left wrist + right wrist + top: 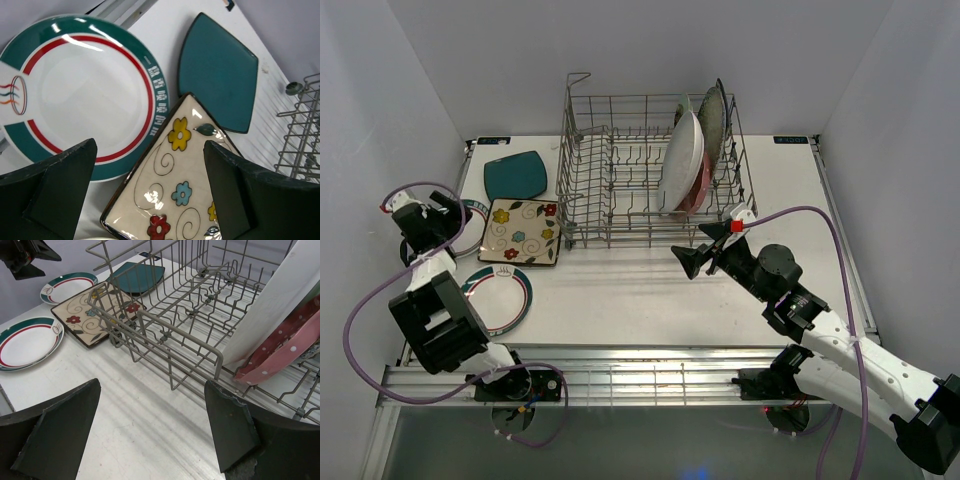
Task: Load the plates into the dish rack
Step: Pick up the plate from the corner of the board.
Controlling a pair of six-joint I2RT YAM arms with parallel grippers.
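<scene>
Left gripper (150, 145): jaws wide apart, nothing between them, nothing held. It hangs over the left side of the table (650, 290), above the corner of the floral square plate (175, 165) and the rim of a white round plate with green and red bands (90, 85). These two plates touch or overlap at the edge; which one, cannot tell. The teal square plate (220, 75) lies flat just beyond the floral one, beside the dish rack (620, 170). A second green-and-red-banded round plate (500, 295) lies flat nearer the arm bases, close beside the floral one. Right gripper (152, 385): jaws also wide apart and empty, hovering over bare table just in front of the rack's near right corner. Rack contents, right end only: a large white oval plate (270, 305) on edge, leaning; a pink dotted plate (285, 347) just behind it; a grey speckled plate (712, 115) behind those.
</scene>
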